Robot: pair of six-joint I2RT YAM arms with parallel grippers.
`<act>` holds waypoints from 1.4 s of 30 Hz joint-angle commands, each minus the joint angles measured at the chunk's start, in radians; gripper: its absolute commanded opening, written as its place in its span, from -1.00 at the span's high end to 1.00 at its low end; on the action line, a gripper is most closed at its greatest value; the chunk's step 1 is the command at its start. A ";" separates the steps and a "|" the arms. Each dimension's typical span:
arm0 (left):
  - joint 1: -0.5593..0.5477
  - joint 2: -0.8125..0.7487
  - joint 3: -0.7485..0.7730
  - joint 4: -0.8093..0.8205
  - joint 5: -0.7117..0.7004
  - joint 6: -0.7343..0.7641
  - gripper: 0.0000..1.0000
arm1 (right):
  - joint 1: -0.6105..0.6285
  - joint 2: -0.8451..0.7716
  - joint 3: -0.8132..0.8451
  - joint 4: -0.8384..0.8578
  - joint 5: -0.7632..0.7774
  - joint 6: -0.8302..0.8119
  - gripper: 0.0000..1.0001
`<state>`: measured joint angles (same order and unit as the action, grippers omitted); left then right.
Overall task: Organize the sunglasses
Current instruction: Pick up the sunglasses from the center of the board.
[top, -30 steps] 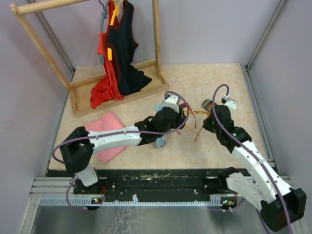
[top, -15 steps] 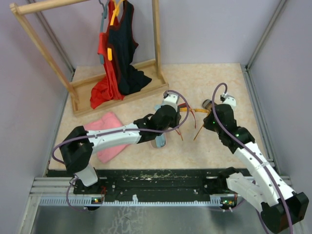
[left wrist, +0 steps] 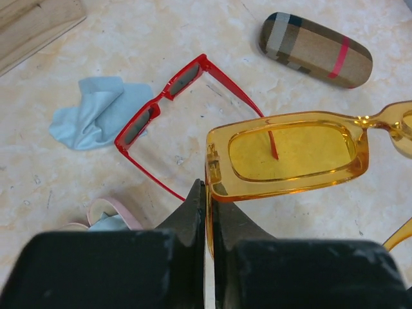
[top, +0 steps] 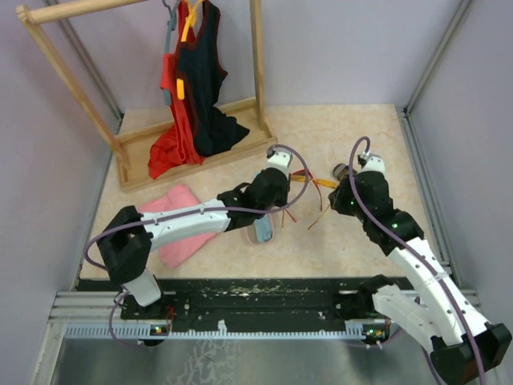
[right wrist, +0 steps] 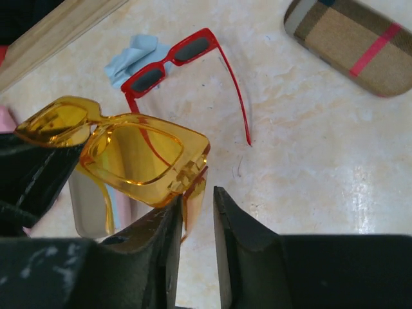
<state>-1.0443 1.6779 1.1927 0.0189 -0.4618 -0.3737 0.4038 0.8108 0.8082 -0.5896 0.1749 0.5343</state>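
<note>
Left gripper (left wrist: 207,206) clamped on yellow sunglasses (left wrist: 290,151); right gripper (right wrist: 196,199) slightly parted, loose around other temple; one-sided hold may twist, dropping them onto red sunglasses (left wrist: 143,122).

The left arm (top: 184,220) reaches from its near-left base in to just right of the table's middle. The right arm (top: 413,257) leans from the near-right base toward the far left, so the wrists nearly meet. The left gripper (left wrist: 207,193) pinches a corner of the orange-yellow sunglasses (left wrist: 290,151) tight. The right gripper (right wrist: 193,199) stands slightly parted around their other end, with a slit showing beside one finger.
</note>
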 commanded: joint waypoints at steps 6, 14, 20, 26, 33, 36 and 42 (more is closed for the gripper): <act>0.185 -0.046 0.018 -0.060 0.314 -0.090 0.99 | 0.004 -0.177 0.029 0.160 -0.162 -0.154 0.06; 0.334 -0.127 -0.022 -0.037 0.626 -0.138 0.99 | 0.004 -0.438 -0.141 0.497 -0.186 -0.234 0.04; 0.383 -0.211 -0.041 -0.011 0.728 -0.123 0.99 | 0.004 -0.469 -0.224 0.655 -0.192 -0.304 0.07; 0.428 -0.270 -0.067 0.061 0.886 -0.175 0.99 | 0.004 -0.443 -0.360 0.958 -0.321 -0.377 0.10; 0.495 -0.264 -0.072 0.164 1.110 -0.232 0.99 | 0.004 -0.344 -0.463 1.334 -0.494 -0.578 0.20; 0.512 -0.270 -0.087 0.228 1.212 -0.216 0.99 | 0.006 -0.304 -0.458 1.405 -0.584 -0.682 0.24; 0.544 -0.273 -0.084 0.243 1.328 -0.192 0.99 | 0.032 -0.277 -0.394 1.289 -0.740 -1.010 0.33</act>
<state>-0.5190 1.4246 1.1107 0.1936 0.7338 -0.5800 0.4049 0.5240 0.3344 0.6956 -0.4236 -0.2020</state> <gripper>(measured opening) 0.035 0.346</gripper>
